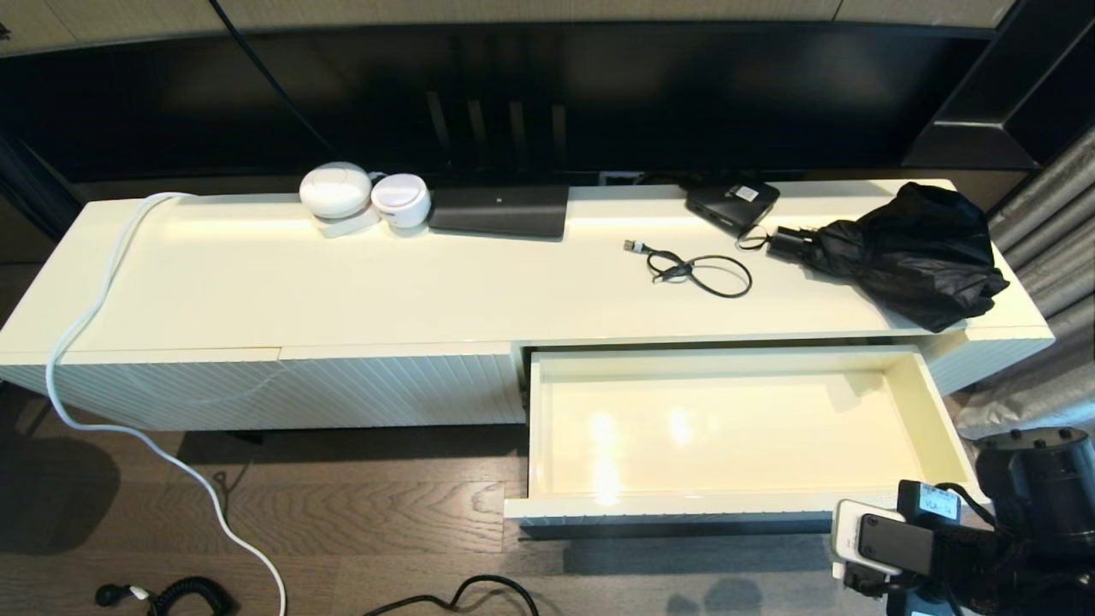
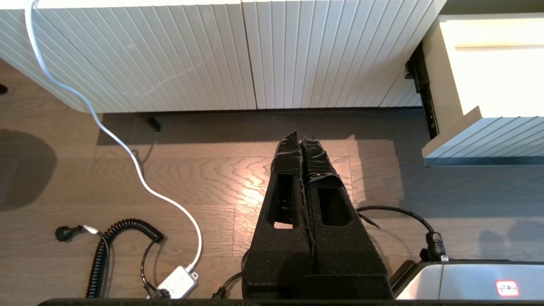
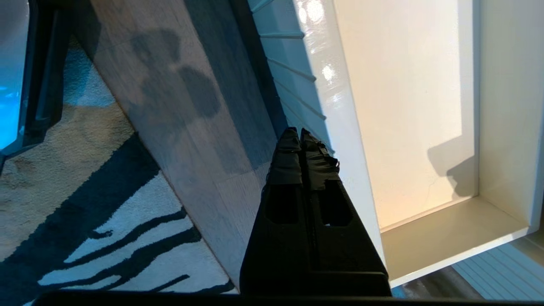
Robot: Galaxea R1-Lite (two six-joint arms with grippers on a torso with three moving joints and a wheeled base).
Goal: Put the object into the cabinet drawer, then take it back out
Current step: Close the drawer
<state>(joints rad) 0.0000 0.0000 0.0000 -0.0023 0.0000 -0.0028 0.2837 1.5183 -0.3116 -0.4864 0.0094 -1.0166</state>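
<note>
The cabinet drawer (image 1: 727, 428) is pulled out wide on the right side of the long cream cabinet (image 1: 342, 282). Inside it's shiny and cream w/ nothing in it. Its front is white w/ straight-up ribs.

The right gripper (image 3: 300, 132) hangs just outside the drawer's front edge, near the right end, above the wood floor (image 3: 204, 140). Its black fingers are pressed tight together and hold nothing. In the head view only the right arm's dark body shows, low in the right corner.

The black umbrella (image 1: 907, 252), soft and crumpled, lies on the cabinet top at the right end, well apart from both grippers. Next to it are a thin black cable (image 1: 697, 269) in a loop and a small black box (image 1: 731, 204). Further left sit a flat dark pad (image 1: 500, 211) and two round white gadgets (image 1: 364, 197).

The left gripper (image 2: 301, 135) shows only in the left wrist view. It is low over the floor in front of the slanted-rib panel, left of the drawer. Fingers squeezed together, nothing held.

That view also shows a white cord (image 2: 140, 170), a curly black cord (image 2: 114, 238) and the drawer's black side rail (image 2: 423, 97). The right wrist view shows a striped rug (image 3: 85, 221) the others don't.
</note>
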